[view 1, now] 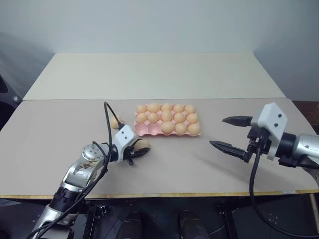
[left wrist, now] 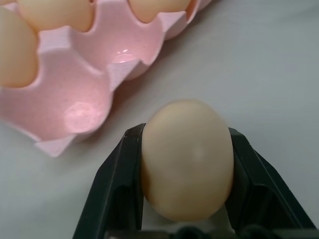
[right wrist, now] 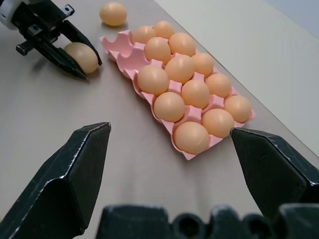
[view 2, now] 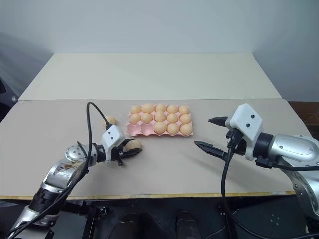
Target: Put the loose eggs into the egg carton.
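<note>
My left gripper (left wrist: 187, 164) is clamped on one egg (left wrist: 187, 159) on the table (view 1: 199, 164) just beside the egg carton (view 1: 142, 129), another loose egg (right wrist: 113, 13) lies nearby, and my right gripper (view 1: 227, 133) hangs wide open, empty.

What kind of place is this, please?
Probably a robot test bench, not a kitchen: a plain bare table against a blank wall, with just a pink egg carton and loose eggs on it.

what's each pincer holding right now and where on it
Left pincer clamps one loose egg across its sides. Right pincer is open, holding nothing.
</note>
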You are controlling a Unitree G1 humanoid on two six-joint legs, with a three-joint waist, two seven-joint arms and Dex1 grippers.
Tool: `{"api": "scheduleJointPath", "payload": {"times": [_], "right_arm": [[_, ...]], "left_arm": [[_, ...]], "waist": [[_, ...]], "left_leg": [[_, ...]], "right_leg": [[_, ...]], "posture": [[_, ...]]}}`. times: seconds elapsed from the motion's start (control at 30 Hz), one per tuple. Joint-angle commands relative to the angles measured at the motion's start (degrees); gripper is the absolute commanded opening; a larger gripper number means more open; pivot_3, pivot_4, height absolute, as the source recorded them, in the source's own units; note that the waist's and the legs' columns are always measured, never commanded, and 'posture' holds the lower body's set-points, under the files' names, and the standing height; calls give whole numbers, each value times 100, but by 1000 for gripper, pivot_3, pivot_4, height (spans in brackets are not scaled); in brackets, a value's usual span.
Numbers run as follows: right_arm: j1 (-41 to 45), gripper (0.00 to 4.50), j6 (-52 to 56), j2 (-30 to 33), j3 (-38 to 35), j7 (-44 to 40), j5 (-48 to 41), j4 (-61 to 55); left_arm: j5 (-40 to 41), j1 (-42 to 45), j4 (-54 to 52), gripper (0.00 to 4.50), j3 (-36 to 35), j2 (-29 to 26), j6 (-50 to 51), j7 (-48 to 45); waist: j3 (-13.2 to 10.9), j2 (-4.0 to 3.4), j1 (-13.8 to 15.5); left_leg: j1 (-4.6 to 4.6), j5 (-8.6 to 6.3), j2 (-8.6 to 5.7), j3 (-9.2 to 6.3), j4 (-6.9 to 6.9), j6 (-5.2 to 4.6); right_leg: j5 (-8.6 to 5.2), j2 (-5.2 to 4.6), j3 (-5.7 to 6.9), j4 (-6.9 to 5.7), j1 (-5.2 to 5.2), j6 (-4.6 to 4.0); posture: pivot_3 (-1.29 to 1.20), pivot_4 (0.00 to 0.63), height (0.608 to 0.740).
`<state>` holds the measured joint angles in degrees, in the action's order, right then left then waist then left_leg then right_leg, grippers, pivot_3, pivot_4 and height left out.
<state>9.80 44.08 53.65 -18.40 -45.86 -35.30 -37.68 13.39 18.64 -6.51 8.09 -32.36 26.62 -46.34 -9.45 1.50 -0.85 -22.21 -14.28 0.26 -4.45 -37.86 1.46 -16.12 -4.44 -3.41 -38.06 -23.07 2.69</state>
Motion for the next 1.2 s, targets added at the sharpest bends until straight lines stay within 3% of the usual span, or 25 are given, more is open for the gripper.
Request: {"api": "scheduleJointPath", "payload": {"times": [0.03, 0.3, 0.47, 0.63, 0.8, 0.93, 1.1, 1.2], "right_arm": [[-39, 4500, 8, 17, -208, 58, -177, -200], [-16, 4500, -19, 41, -142, 160, -288, -240], [-39, 4500, -28, 50, -152, 183, -301, -306], [-91, 4500, 81, 59, -330, 276, -421, -460], [-168, 4500, 176, 49, -466, 452, -519, -571], [-128, 4500, 228, 49, -586, 492, -676, -573], [-154, 4500, 152, 95, -569, 447, -729, -506], [-127, 4500, -2, 103, -482, 284, -680, -361]], "left_arm": [[361, -19, -446, 1738, -369, -98, -80, -221], [888, 847, -534, 1738, -692, 314, 754, 273], [124, 1619, 489, 1738, -37, 894, 536, 780], [-345, 2001, 1203, 1738, 245, 1098, 424, 1013], [-316, 2034, 1104, 3290, 201, 1062, 402, 778], [-46, 1871, 169, 4434, -103, 753, 743, 601], [561, 1413, -1032, 4434, -783, -34, 1291, 223], [1151, 934, -1535, 4434, -1606, -694, 1423, -252]], "waist": [[0, 0, 3], [0, 1, 31], [0, 2, 30], [0, 2, -18], [0, 2, -5], [0, 2, -4], [0, 1, -40], [0, 1, -42]], "left_leg": [[0, 0, 0, 0, 0, 0], [0, 0, -1, -3, -8, 0], [-1, 0, -7, -3, -8, 0], [-7, -2, -9, -3, -8, -3], [-3, -2, -10, -4, -8, -3], [-7, -2, -10, -4, -9, -3], [-8, -2, -6, -4, -8, -4], [-1, -2, -5, -3, -8, -4]], "right_leg": [[0, -1, 0, 1, 0, 0], [3, -1, 5, 0, 9, 5], [3, -3, 5, 4, 11, 5], [3, -1, 0, 1, 0, 5], [3, -3, -1, 0, 5, 6], [3, -3, -1, 1, 0, 6], [3, -1, -4, 1, -4, 6], [3, -1, -4, -1, 1, 6]], "posture": [[0, 150, 740], [0, 150, 740], [0, 150, 740], [0, 150, 740], [0, 150, 740], [0, 150, 740], [0, 150, 740], [0, 150, 740]]}}
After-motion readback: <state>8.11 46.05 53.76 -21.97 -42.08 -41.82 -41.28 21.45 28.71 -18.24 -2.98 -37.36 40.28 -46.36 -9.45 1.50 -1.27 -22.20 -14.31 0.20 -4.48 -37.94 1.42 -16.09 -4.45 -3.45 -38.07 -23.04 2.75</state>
